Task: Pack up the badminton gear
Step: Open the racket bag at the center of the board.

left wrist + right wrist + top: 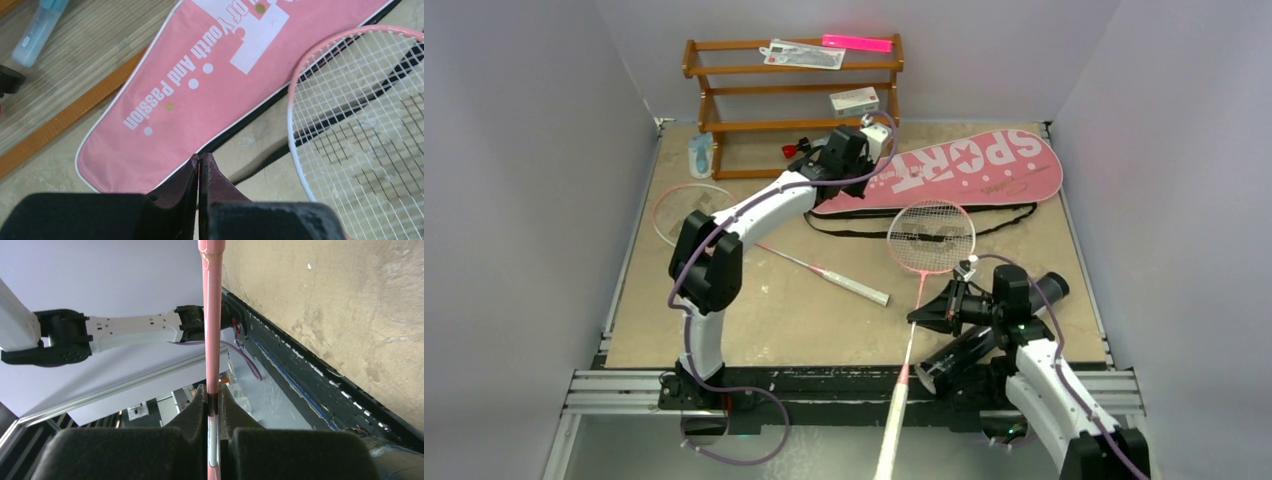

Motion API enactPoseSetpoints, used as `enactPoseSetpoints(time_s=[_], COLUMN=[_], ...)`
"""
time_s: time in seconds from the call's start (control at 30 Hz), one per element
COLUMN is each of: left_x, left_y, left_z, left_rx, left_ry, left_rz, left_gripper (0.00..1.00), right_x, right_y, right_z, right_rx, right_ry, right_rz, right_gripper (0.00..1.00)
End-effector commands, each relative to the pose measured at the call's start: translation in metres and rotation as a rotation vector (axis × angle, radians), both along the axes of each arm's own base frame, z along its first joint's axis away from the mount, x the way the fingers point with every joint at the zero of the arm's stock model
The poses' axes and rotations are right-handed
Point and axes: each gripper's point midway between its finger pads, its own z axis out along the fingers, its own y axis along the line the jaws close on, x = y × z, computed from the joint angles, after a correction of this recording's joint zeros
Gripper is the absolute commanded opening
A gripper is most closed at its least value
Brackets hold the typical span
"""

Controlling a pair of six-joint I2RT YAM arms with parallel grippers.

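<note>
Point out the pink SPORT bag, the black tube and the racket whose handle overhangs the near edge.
SPORT bag [954, 168], top external view, amid its white lettering.
black tube [952, 360], top external view, on its near end.
near racket [931, 237], top external view, on its strung head.

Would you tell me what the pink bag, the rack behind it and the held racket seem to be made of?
Pink bag: soft matte fabric, likely synthetic; it lies flat, with printed lettering and a black zip edge. Rack: wood, orange-brown with a slight sheen, probably varnished. Racket: glossy pink shaft, painted metal or composite, unclear which.
</note>
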Motion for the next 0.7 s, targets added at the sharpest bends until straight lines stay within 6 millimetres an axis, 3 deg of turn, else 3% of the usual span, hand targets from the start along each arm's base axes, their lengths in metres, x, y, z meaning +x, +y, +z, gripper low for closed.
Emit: enactPoseSetpoints(time_s=[0.0,0.1,0.3,0.47,0.67], left_x=[-0.01,-0.015,-0.008,0.002,0.011], left_y=[0.0,-0.002,0.005,-0.004,-0.012], left_z=[0.035,0.017,-0.028,-0.048,-0.061], left_rx=[-0.057,0.006,0.191,0.26,0.274], left_ry=[-0.065,-0.097,-0.188,-0.208,-0.209], left_rz=[-0.049,-0.158,-0.311,-0.403,-0.435], left_gripper=[0.0,0.25,0.48,0.73,0.77], right_x=[0.011,0.01,0.008,0.002,0.004], right_y=[0.004,0.001,-0.019,-0.025,-0.024], right_z=[0.021,0.024,0.019,0.015,0.018], right_rx=[0.021,-0.031,-0.253,-0.289,-0.274], right_ry=[-0.098,-0.097,-0.135,-0.141,-0.149], right_rz=[0.059,0.034,-0.09,-0.131,-0.142], right_gripper=[0.0,0.0,0.0,0.0,0.0])
